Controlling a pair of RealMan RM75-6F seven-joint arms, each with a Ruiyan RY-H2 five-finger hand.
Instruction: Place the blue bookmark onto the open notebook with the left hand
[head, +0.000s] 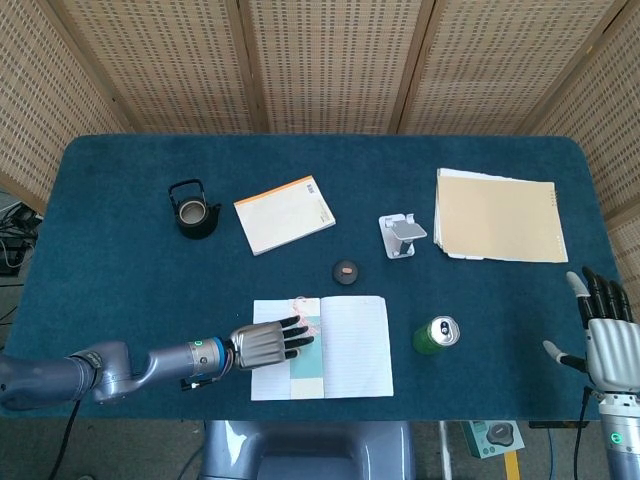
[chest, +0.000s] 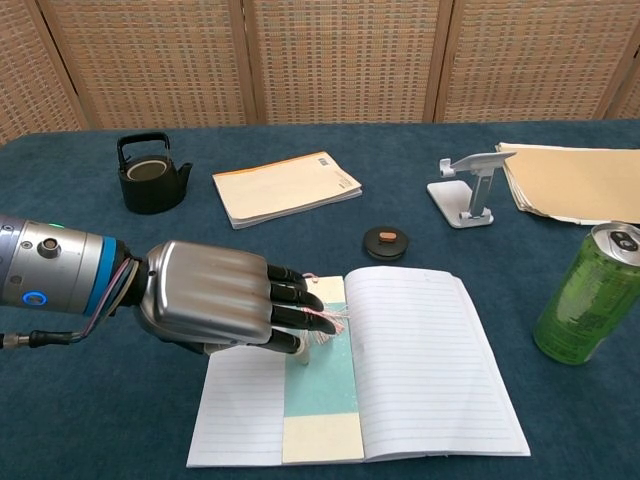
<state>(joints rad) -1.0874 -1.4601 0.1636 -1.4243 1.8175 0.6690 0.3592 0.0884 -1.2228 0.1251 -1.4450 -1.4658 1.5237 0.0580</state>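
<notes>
The open lined notebook (head: 350, 350) (chest: 430, 370) lies near the table's front edge. The blue bookmark (head: 305, 362) (chest: 320, 385), with cream ends and a pink tassel, lies flat along the notebook's left page beside the spine. My left hand (head: 265, 343) (chest: 215, 300) reaches in from the left, its fingers stretched over the bookmark's upper end and the thumb tucked beneath, pressing on it. The hand hides part of the bookmark. My right hand (head: 605, 335) hangs off the table's right front corner with fingers spread and nothing in it.
A green can (head: 436, 335) (chest: 588, 295) stands right of the notebook. Behind it are a small round black object (head: 345, 270), a phone stand (head: 402, 235), a closed orange-edged notebook (head: 284, 214), a black teapot (head: 192, 210) and a paper stack (head: 500, 215).
</notes>
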